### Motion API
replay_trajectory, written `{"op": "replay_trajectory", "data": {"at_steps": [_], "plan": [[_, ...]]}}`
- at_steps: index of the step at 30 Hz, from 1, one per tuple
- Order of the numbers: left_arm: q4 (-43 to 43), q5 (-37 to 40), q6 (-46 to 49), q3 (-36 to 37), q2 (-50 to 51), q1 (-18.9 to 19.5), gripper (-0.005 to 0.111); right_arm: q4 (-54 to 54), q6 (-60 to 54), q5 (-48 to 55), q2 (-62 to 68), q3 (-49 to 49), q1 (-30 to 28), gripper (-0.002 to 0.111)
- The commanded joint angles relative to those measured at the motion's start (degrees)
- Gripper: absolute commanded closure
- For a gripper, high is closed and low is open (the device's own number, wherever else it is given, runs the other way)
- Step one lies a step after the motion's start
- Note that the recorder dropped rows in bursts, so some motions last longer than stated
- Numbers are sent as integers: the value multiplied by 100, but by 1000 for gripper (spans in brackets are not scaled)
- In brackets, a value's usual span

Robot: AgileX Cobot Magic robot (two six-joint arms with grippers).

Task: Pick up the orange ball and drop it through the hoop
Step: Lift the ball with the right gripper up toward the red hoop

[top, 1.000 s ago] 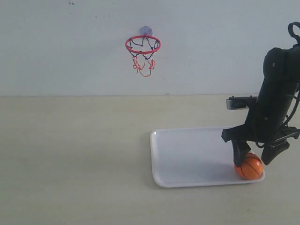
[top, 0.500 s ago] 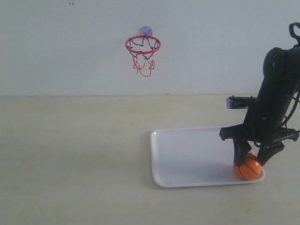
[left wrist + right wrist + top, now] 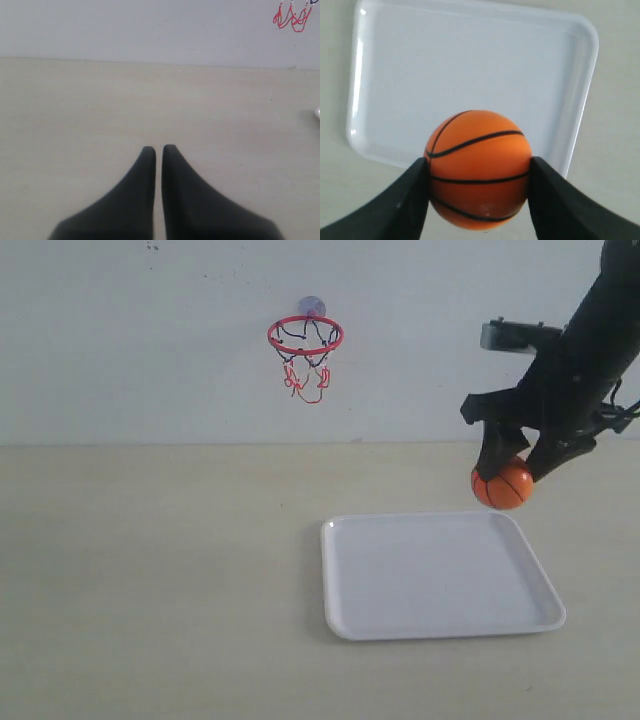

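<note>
While the left hand (image 3: 158, 151) is pressed together, the right hand (image 3: 512, 471) clamps the orange ball (image 3: 502, 487) above the tray (image 3: 430, 575).

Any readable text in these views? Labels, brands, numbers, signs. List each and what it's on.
None readable in any view.
The orange ball: black seam lines only, no logo or print.
The white tray: blank.
The hoop: no markings visible at this size.
The right gripper and the left gripper: plain black, no labels.
</note>
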Motion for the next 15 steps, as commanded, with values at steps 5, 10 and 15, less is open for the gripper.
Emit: {"op": "replay_trajectory", "data": {"at_steps": [5, 10, 15], "plan": [[-36, -23, -43, 19, -18, 16, 103, 527, -819, -604, -70, -94, -2, 108], [-36, -23, -43, 19, -18, 16, 103, 1777, -2017, -1166, -70, -80, -2, 108], [-36, -23, -43, 19, -18, 16, 103, 3166, -3085, -2373, -67, 200, -2, 108]]}}
